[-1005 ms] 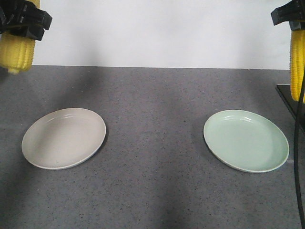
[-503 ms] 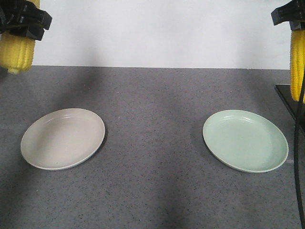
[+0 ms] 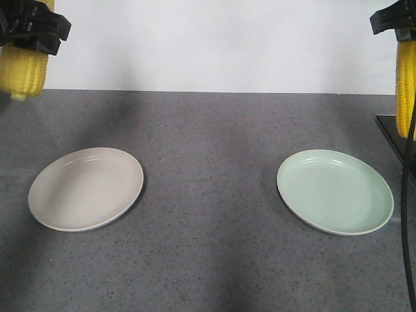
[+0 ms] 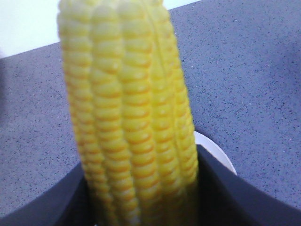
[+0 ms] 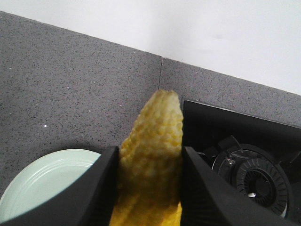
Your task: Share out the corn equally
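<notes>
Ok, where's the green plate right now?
In the front view the green plate sits empty on the right side of the grey counter, below the corn in the right gripper.

Kitchen — speckled grey countertop, gas hob.

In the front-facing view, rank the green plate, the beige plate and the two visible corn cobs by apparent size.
1. Green plate and beige plate: look about alike, so no ranking between them.
2. Corn in the left gripper and corn in the right gripper: both smaller, but cut off by the frame edge and partly hidden, so unranked.
</notes>
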Available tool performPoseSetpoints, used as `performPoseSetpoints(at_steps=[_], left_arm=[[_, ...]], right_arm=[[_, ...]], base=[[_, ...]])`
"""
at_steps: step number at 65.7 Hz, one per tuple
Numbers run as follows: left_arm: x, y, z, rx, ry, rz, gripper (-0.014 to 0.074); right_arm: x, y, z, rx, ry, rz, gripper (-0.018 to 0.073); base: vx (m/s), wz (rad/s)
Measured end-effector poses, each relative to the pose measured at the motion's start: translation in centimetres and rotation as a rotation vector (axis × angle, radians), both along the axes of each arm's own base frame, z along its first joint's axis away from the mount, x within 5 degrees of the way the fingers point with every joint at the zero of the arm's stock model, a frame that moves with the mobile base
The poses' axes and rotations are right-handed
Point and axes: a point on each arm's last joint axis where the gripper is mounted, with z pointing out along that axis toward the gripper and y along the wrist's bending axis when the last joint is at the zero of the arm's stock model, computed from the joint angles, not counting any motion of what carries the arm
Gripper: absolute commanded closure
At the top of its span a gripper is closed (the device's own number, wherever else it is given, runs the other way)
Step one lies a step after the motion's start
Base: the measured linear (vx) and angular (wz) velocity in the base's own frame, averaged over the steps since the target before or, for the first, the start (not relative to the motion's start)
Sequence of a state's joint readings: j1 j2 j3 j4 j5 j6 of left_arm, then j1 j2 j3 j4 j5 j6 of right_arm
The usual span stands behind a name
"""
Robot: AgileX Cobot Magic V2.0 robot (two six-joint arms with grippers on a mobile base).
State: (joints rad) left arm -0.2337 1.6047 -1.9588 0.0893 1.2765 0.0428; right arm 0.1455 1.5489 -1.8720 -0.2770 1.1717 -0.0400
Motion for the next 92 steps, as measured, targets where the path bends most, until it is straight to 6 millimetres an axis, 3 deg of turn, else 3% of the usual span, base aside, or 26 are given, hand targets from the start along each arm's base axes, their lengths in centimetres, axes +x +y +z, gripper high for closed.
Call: performPoseSetpoints(at_steps=[75,92], left_arm=[[0.0,0.0,0.0,0.000,0.000,0.000,0.0377],[0.0,0.0,0.0,0.000,0.000,0.000,0.0377]], right_arm=[[0.1,0.1,0.1,0.013,-0.015,-0.001,0.0337],[0.5,0.9,-1.7,0.110,0.119,0.004,0.0335]], base=[[0.00,0.00],[0.00,0.00]])
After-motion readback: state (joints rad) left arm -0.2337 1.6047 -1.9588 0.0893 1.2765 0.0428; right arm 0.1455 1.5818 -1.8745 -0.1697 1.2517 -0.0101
